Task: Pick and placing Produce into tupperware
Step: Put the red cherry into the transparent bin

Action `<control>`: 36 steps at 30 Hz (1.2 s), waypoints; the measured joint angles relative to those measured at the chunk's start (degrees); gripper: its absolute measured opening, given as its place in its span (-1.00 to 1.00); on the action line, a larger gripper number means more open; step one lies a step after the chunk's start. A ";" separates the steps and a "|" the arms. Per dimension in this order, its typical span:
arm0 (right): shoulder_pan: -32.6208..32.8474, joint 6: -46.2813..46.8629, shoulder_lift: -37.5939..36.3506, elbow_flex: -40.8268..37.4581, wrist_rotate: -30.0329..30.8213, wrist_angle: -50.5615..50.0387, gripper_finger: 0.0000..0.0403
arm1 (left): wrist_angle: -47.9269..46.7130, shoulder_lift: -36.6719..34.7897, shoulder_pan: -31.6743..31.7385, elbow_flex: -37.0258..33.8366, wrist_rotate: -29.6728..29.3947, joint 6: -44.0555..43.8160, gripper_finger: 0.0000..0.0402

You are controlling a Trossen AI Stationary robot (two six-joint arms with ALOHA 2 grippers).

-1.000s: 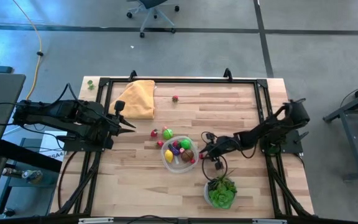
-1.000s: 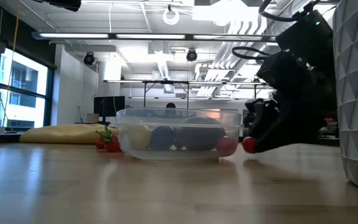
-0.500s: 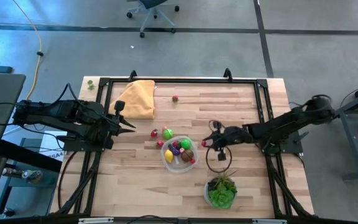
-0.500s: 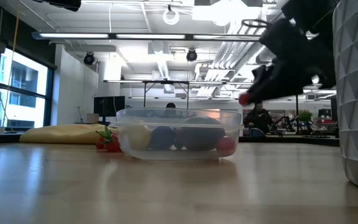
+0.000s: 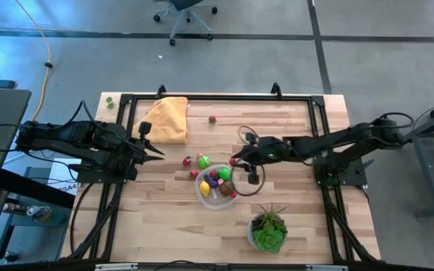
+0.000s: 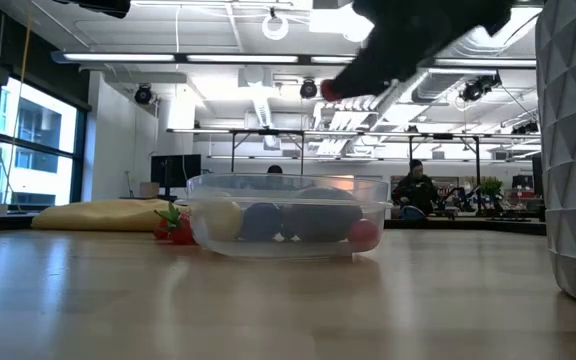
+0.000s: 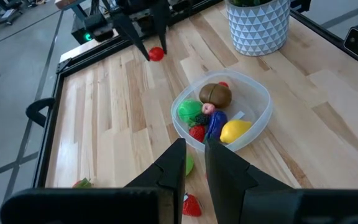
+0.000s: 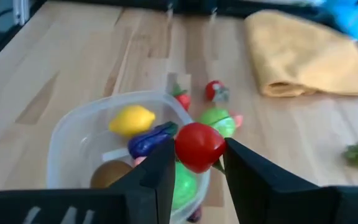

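The tupperware (image 5: 218, 186), a round clear container, stands mid-table and holds yellow, purple, green, brown and red produce (image 8: 131, 119). My right gripper (image 5: 238, 160) hangs above the table just beyond the container's far right rim, shut on a small round red piece of produce (image 8: 199, 146). More pieces lie on the table left of the container (image 5: 202, 161), and a strawberry (image 5: 212, 119) lies farther back. My left gripper (image 5: 157, 150) waits at the table's left side, slightly open and holding nothing. My right gripper pinches the red piece by its two opposite sides (image 8: 180, 149) between its two fingertips. The fingers slant down from the table's right side. The piece is lifted clear, well above the table and higher than the container's rim (image 6: 288, 180).
A folded yellow cloth (image 5: 166, 119) lies at the far left. A green plant in a white patterned pot (image 5: 267, 232) stands near the front edge, right of the container. A black frame (image 5: 217, 98) borders the table. Bare wood lies at the far right and near left.
My right gripper has risen from the table at the container's right side, carrying the red piece clear of the wood. It has gone toward the far edge and a little left, and now hangs by the container's far right rim. The fingers stay shut on the piece.
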 joint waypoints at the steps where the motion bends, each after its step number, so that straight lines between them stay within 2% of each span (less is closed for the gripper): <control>1: -0.23 0.11 1.79 2.50 -0.91 -2.39 -0.44 | 0.00 -0.01 0.01 0.00 0.00 0.00 -0.75; 8: -0.19 -1.66 16.28 18.53 -4.43 -17.70 -0.44 | 0.01 -0.01 0.01 0.00 0.00 -0.02 -0.75; 15: -0.11 -2.98 27.73 27.60 -7.93 -23.25 -0.44 | 0.00 -0.01 0.02 0.00 0.00 0.00 -0.75; 36: -0.41 -4.52 31.38 28.25 -7.67 -22.39 -0.44 | -0.02 0.02 0.00 0.00 0.00 -0.02 -0.75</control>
